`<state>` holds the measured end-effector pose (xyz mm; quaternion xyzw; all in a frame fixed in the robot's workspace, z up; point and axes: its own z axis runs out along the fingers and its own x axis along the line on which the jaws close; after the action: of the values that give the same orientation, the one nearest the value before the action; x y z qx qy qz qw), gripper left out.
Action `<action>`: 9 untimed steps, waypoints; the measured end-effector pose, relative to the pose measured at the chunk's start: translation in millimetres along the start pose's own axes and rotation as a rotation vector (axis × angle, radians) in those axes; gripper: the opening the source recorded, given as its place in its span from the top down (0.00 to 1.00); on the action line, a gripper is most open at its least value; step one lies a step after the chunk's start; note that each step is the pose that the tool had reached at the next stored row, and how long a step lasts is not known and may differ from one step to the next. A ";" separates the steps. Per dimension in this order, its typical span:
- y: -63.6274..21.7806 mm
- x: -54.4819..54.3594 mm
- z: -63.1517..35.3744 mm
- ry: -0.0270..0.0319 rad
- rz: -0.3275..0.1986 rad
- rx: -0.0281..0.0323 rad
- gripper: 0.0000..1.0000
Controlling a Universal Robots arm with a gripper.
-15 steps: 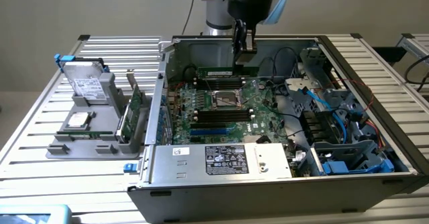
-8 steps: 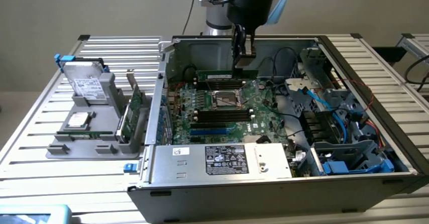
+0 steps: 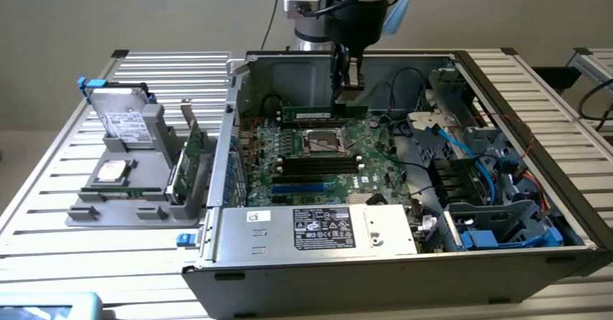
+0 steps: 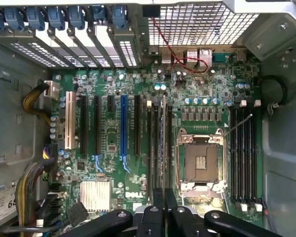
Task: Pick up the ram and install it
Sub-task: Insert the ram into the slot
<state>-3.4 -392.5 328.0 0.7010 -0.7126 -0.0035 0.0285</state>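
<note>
end effector (image 3: 349, 94) pinching ram (image 3: 306, 112) | ram long axis level, parallel to motherboard slots (image 3: 316, 166)

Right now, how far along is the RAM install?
Done: pickup. The ram is inside the open case. In hand: the gripper is shut on it, holding it above the black slots beside the CPU socket. Left: seating. It does not look pressed into a slot yet.
</note>
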 end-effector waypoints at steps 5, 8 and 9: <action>-0.1 -1.8 4.5 0.0156 0.001 0.0004 0.87; -0.1 -2.3 9.4 0.0158 0.001 0.0004 0.87; -0.1 -2.3 11.2 0.0158 0.001 0.0005 0.87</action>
<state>-3.7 -390.6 316.7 0.7008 -0.7125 0.0023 0.0340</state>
